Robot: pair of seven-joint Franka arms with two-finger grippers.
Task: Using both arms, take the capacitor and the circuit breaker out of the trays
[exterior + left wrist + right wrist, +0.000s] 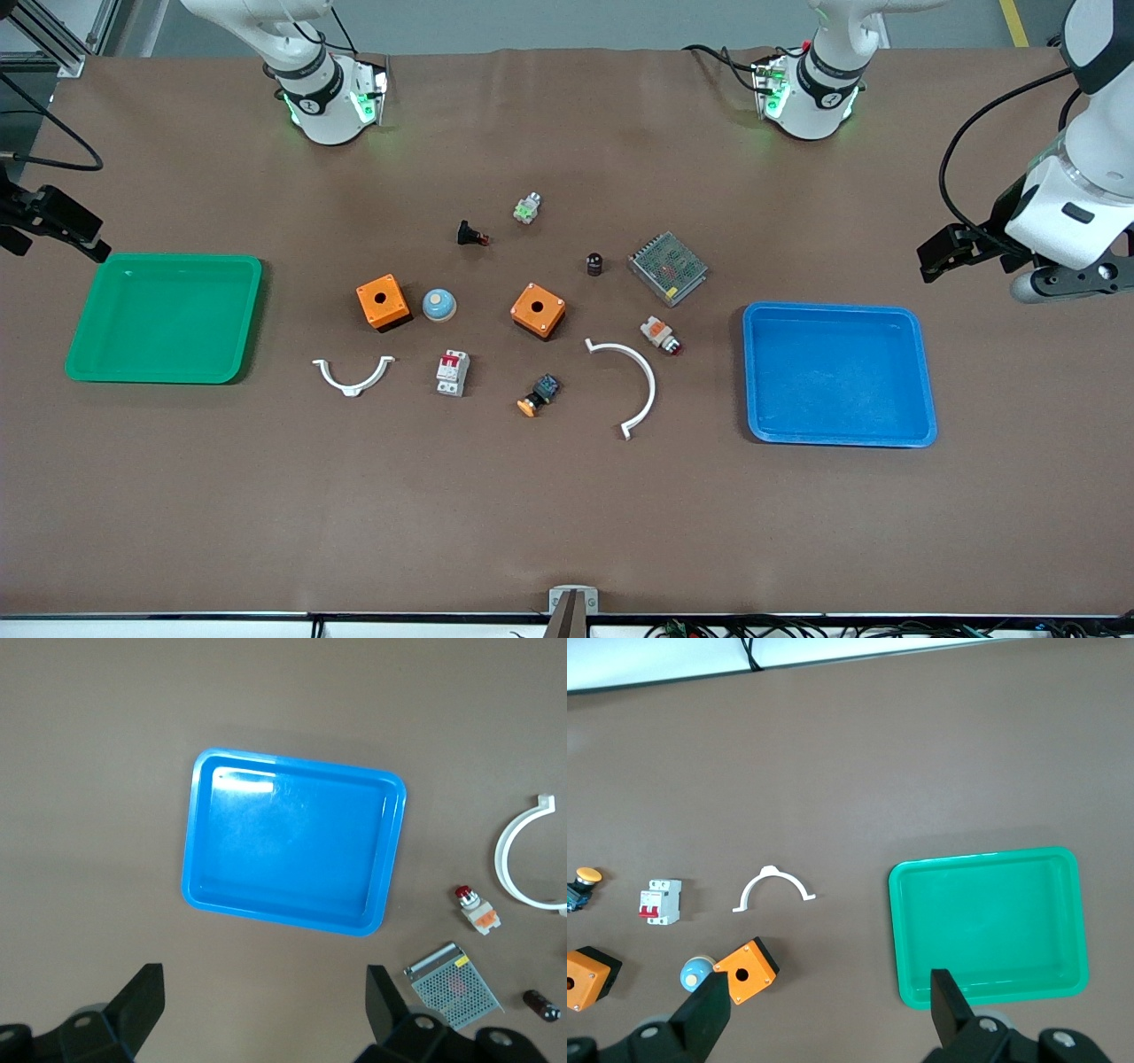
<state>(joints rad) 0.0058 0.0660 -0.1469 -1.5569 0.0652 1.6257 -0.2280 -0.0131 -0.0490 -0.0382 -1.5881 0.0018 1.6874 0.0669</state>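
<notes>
From the front, the capacitor point(594, 263) and breaker point(452, 372) stand mid-table, well clear of every edge. The left wrist view shows the left gripper point(264, 1010) open above the blue tray point(292, 784). The right wrist view shows the right gripper point(830, 1017) open by the green tray point(983, 866).

A brown table point(567, 514) is seen. A green tray point(80, 354) and a blue tray point(921, 372) are shown. The capacitor point(594, 263) is black; the breaker point(452, 372) is light grey, marked red. Two orange boxes point(383, 302) point(538, 310) are present.
</notes>
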